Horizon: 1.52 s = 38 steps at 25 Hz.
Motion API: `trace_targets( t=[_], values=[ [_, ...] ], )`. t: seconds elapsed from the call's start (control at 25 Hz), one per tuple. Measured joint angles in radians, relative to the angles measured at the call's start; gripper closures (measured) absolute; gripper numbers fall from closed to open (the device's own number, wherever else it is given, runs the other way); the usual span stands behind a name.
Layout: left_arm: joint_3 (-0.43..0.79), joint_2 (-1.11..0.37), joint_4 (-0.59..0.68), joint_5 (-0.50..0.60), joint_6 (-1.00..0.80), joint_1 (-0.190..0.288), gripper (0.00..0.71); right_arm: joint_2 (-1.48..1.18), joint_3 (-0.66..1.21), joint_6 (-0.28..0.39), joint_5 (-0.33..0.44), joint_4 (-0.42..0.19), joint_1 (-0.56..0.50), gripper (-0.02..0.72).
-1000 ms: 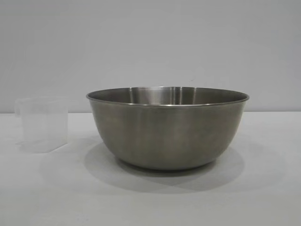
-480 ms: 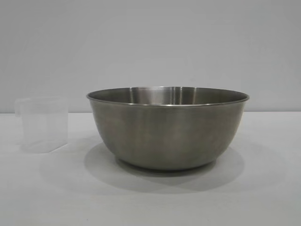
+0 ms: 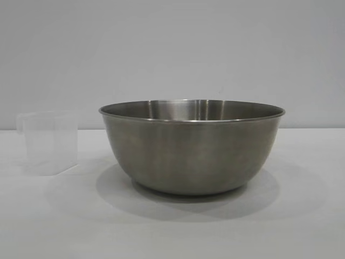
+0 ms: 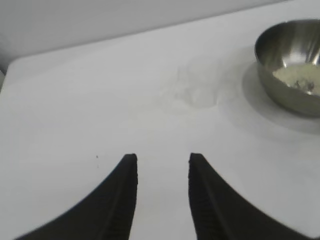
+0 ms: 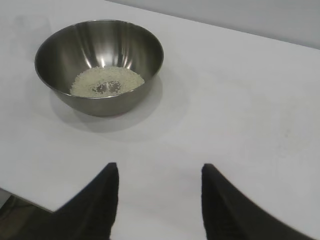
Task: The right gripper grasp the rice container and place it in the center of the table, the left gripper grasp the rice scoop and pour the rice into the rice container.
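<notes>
Both of my hands hang back above the bare tabletop (image 3: 302, 226), touching nothing. Left hand (image 4: 162, 162): prongs parted, nothing between them. Right hand (image 5: 160, 172): prongs spread wider, also empty.

Steel bowl (image 3: 192, 145) stands upright near mid-tabletop. From the right wrist camera it lies off toward 11 o'clock, well apart from that hand. Rice (image 5: 106, 82) already lies in the bottom, a thin pale patch with a greyish spot in it; most of the bowl floor is covered. Brushed grey side, thin rolled rim, a soft shadow around the base.

Clear cup (image 3: 49, 143) stands upright at the bowl's 9 o'clock, near it but not touching. In the left wrist view it is barely legible against the white. I cannot tell whether any rice is left in it.

Risks, as I judge them: that faint cup is easy to misjudge, and a mislaid approach would knock it over. Its smooth plastic walls could slip between pointed prongs. A careless sweep near the bowl could nudge it off centre.
</notes>
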Motion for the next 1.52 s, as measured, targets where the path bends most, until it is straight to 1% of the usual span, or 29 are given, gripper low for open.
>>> trace_targets(
  t=[0.08, 0.28, 0.44, 1.24, 1.32, 1.4, 1.44, 1.48, 1.52],
  values=[
    [0.011, 0.0, 0.0, 0.015, -0.002, 0.0, 0.483, 0.0, 0.0, 0.0, 0.0, 0.0, 0.0, 0.348],
    [0.04, 0.0, 0.0, 0.007, -0.044, 0.0, 0.483, 0.0, 0.0, 0.0, 0.0, 0.0, 0.0, 0.348],
    [0.04, 0.0, 0.018, 0.0, -0.067, 0.0, 0.483, 0.0, 0.0, 0.0, 0.0, 0.0, 0.0, 0.348],
    [0.04, 0.0, 0.018, -0.007, -0.071, 0.0, 0.483, 0.0, 0.002, 0.0, 0.0, 0.005, 0.0, 0.348],
    [0.04, 0.0, 0.018, -0.007, -0.071, 0.0, 0.483, 0.0, 0.002, 0.0, 0.0, -0.004, 0.0, 0.348],
    [0.04, 0.0, 0.018, -0.007, -0.071, 0.0, 0.483, 0.0, 0.002, 0.015, 0.0, -0.019, 0.0, 0.348],
    [0.04, 0.0, 0.018, -0.007, -0.071, 0.0, 0.483, 0.0, 0.002, 0.033, 0.0, -0.03, 0.0, 0.348],
    [0.04, 0.0, 0.018, -0.007, -0.073, 0.0, 0.483, 0.0, 0.002, 0.065, 0.0, -0.052, 0.0, 0.348],
    [0.04, 0.0, 0.018, -0.007, -0.073, 0.0, 0.483, 0.0, 0.002, 0.113, 0.0, -0.087, 0.0, 0.348]
  ],
)
